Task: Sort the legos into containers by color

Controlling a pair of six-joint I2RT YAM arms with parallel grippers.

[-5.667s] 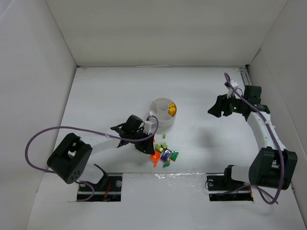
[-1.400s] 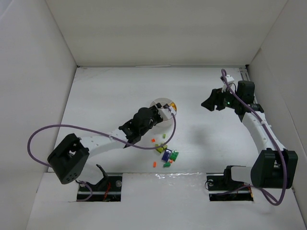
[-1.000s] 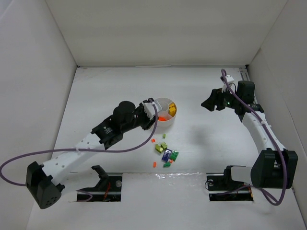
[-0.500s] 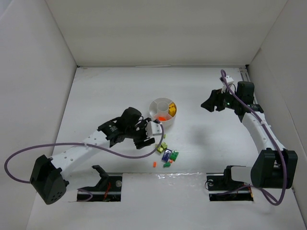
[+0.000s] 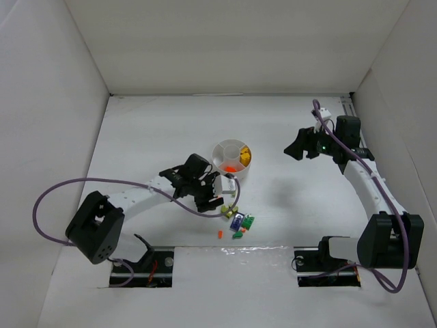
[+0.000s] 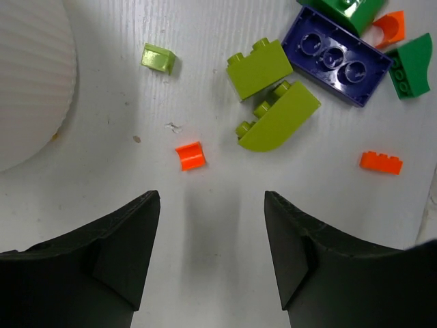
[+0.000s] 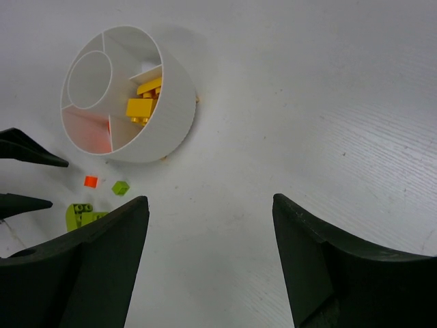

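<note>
Hovering low over the counter [image 6: 102, 164], the left pincer [image 6: 212, 198] held its jaws apart with nothing between them. Just beyond the gap lay a small orange brick [image 6: 190, 156], clear of both fingertips. Farther out sat a tiny lime piece [image 6: 158, 58], near the wall of the white dish [image 6: 27, 82] at the upper left of the left wrist view. Right of that piece, a lime brick [image 6: 258, 67] and a curved lime brick [image 6: 280, 123] lay close together; whether they touched I could not tell. A purple brick [image 6: 336, 55] sat just beside them. A green wedge [image 6: 412, 65] rested by the purple brick's far end, and a flat orange brick [image 6: 381, 162] lay alone nearer the pincer's right finger. From above, this loose heap sat on the counter just in front of the dish, between it and the arms' bases.

The right pincer [image 7: 208, 201] hung well apart from the heap, over the right side of the counter, its jaws spread wide and empty, facing the dish. In its view the dish showed a round centre cup [image 7: 89, 78] ringed by wedge compartments. Yellow bricks [image 7: 143, 102] lay in one wedge, and the top view showed orange bricks [image 5: 230, 167] in the wedge next to it.
</note>
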